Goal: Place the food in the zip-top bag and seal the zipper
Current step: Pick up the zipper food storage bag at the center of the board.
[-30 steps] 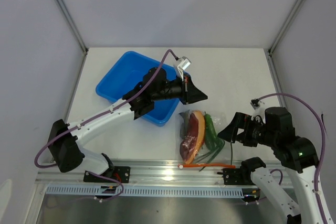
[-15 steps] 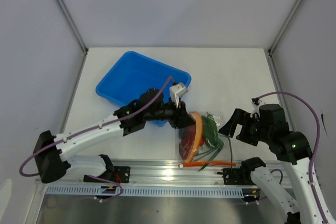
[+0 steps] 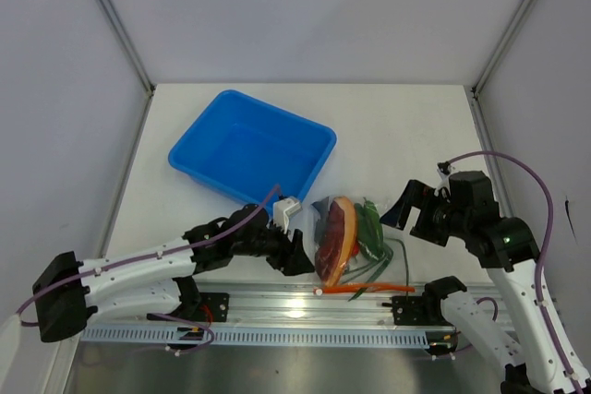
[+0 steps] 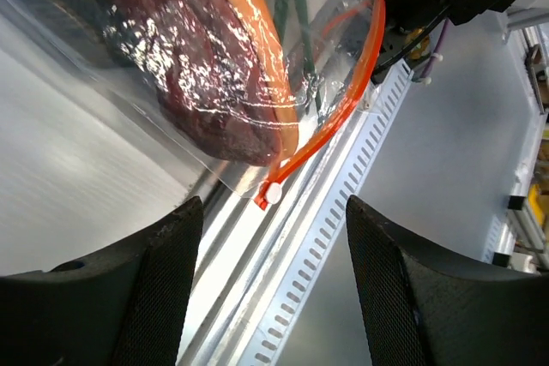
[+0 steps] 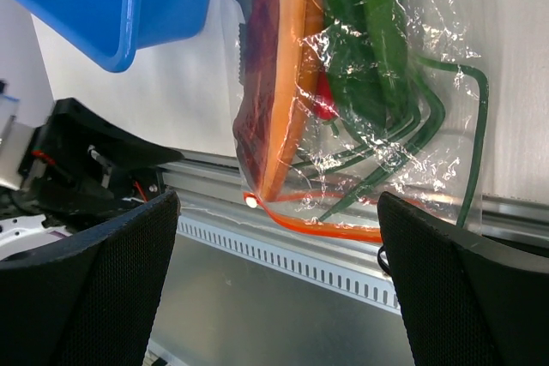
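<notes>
- Whereas a second ago the left gripper [image 4: 274, 289] was shut and held high just right of the blue tray [image 3: 242, 147], it has swung down to the near edge of the table [image 3: 406, 126] with its jaws spread and nothing between them.
- Just beyond its fingertips lies the white tip [image 4: 273, 195] at the left end of the zipper [image 4: 347, 100], an orange-red strip curving along the mouth of the zip-top bag [image 4: 184, 156].
- The bag lies flat, its mouth over the metal rail [image 3: 277, 300] at the table's front.
- Through the clear plastic show the purple-red and orange slice [image 3: 337, 235], the green pods [image 3: 371, 226] and a bit of red; thin green stems curl out toward the right.
- Farther right, the right gripper [image 3: 406, 211] hovers above the bag's other side, jaws wide apart and empty; it has barely moved.
- What the change suggests: the food appears to be inside the bag, so loading looks done. The left arm seems lined up to pinch the zipper's end and begin sealing.
- From the right wrist view the strip seems to split into two lines, so the mouth is probably not yet closed.
- A likely snag is the loose stems getting caught in the seal.
</notes>
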